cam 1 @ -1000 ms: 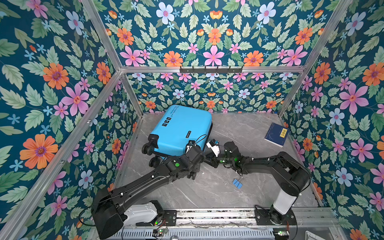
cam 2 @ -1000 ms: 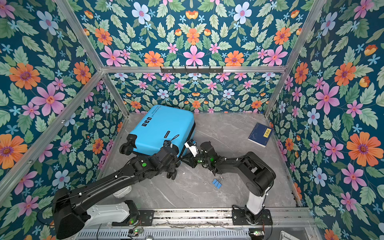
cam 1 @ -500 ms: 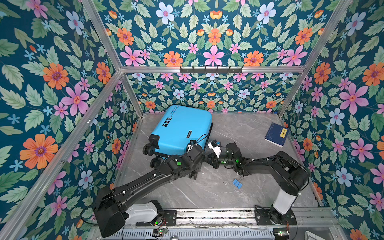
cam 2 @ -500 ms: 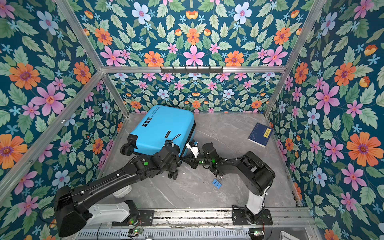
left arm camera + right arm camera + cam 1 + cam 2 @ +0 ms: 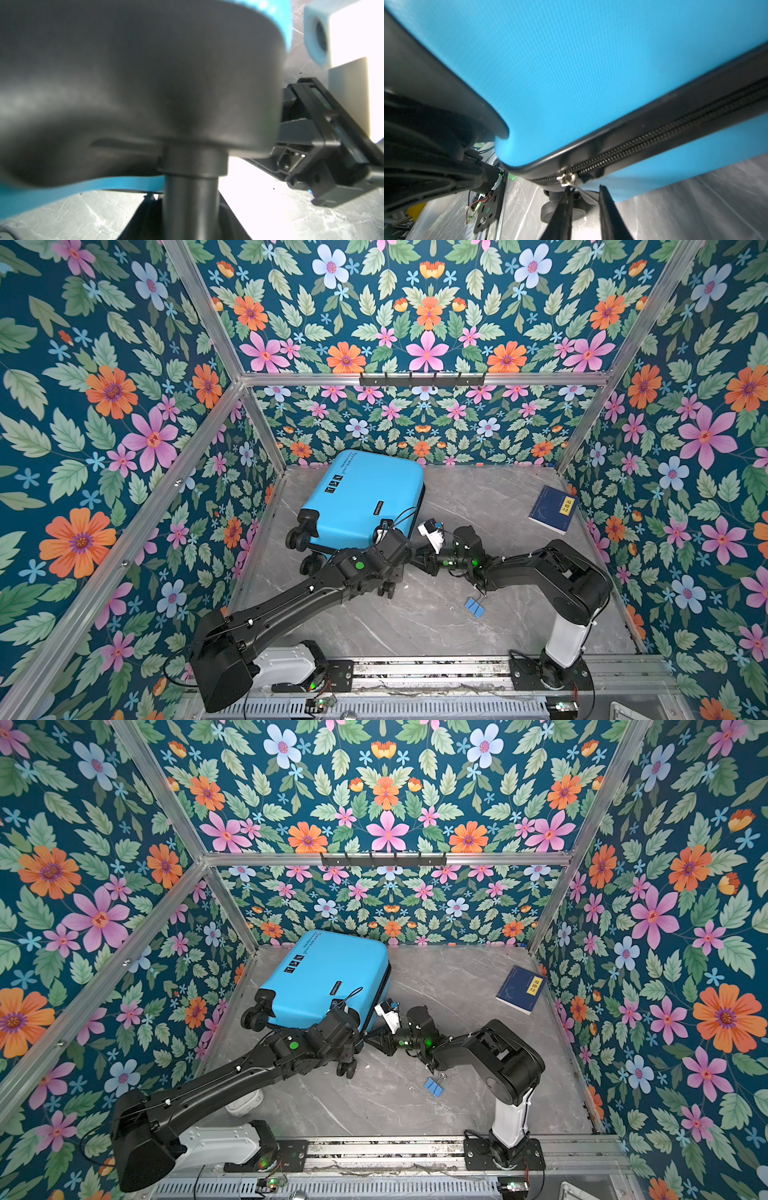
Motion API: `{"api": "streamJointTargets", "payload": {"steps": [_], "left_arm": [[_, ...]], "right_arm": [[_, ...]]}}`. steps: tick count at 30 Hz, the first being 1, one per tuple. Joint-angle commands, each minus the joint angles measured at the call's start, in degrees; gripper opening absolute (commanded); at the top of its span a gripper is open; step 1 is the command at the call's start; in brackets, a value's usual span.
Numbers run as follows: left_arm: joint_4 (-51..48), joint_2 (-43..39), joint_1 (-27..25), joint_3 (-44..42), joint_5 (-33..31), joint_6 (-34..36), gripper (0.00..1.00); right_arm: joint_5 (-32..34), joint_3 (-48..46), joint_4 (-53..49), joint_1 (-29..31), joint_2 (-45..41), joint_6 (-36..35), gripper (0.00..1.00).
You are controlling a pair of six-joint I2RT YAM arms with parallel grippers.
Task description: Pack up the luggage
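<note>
Now, blue luggage [image 5: 365,497], text [image 5: 345,462] unreadable, right gripper [image 5: 584,190] parted at zipper [image 5: 567,178], left gripper [image 5: 392,560] unclear.

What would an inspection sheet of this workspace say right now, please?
Surface: grey marbled table, no spills seen.
Job's things: luggage lies flat at back left, zip closed along the visible side.
Clutter: dark-blue book at right; blue binder clips near right arm.
Grippers: right gripper, fingers apart around the zip pull; left gripper at the wheel end, state hidden.
Cables: thin black loop over the luggage's near corner.
Surroundings: floral walls, aluminium frame, hook rail at back.
</note>
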Motion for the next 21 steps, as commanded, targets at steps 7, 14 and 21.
{"api": "streamJointTargets", "payload": {"steps": [7, 14, 21], "left_arm": [[6.6, 0.1, -0.1, 0.8, -0.6, 0.0, 0.00], [6.2, 0.1, -0.1, 1.2, -0.9, -0.3, 0.00], [6.1, 0.7, -0.1, 1.6, -0.8, -0.5, 0.00]], "right_arm": [[-3.7, -1.2, 10.3, -1.0, 1.9, 4.0, 0.38], [-6.4, -0.7, 15.3, -1.7, 4.7, 7.1, 0.34], [-6.2, -1.5, 15.6, -1.7, 4.2, 6.9, 0.26]]}}
